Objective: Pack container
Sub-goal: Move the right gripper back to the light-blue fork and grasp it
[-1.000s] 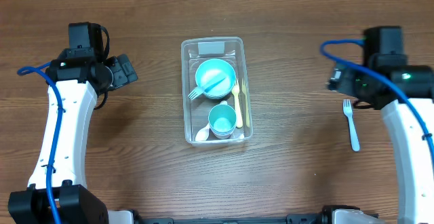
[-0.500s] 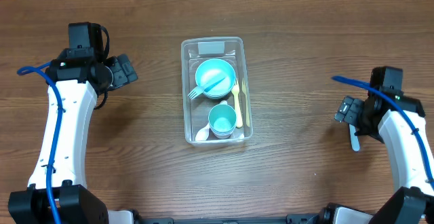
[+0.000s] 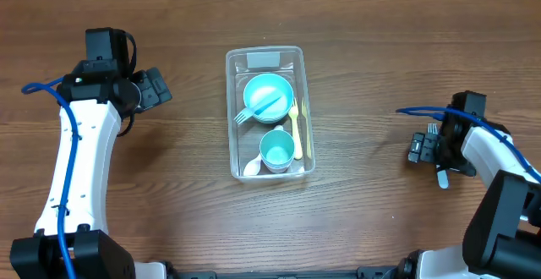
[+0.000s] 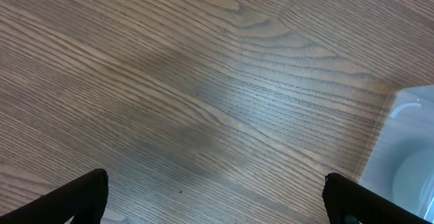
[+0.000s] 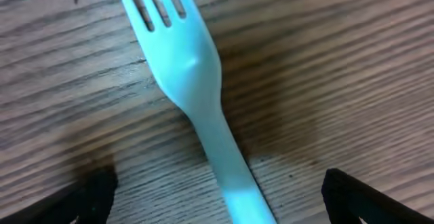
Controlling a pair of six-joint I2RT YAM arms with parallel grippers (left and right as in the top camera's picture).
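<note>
While poised close to the wooden table (image 3: 355,220), straddles a pale blue plastic fork (image 5: 196,75) with the right gripper (image 5: 218,200), jaws spread wide and nothing clasped. Between the two dark fingertips, the fork's handle; just ahead of them, its tines, flat on the wood. Seems lined up this way so that closing would pinch the handle across its narrow width. From overhead, only the tine end and handle tip showing past the gripper body.

Well off to that gripper's left, the container (image 3: 229,118), clear and rectangular, with a whitish label at one end. Already holds a teal bowl (image 3: 269,91) with a blue fork (image 3: 248,114) across its rim, a teal cup (image 3: 277,150), a yellow utensil (image 3: 295,131) laid lengthwise along one wall, and a white spoon (image 3: 252,169) tucked in a corner. Likely arranged so to leave slim gaps for cutlery.

Holds the left gripper (image 3: 156,87) well apart on the container's other side, likewise open and empty, with just one rounded corner of the bin off to its right in the wrist view. Probably held aside to leave the way free. Judged near the end: one fork outside.
</note>
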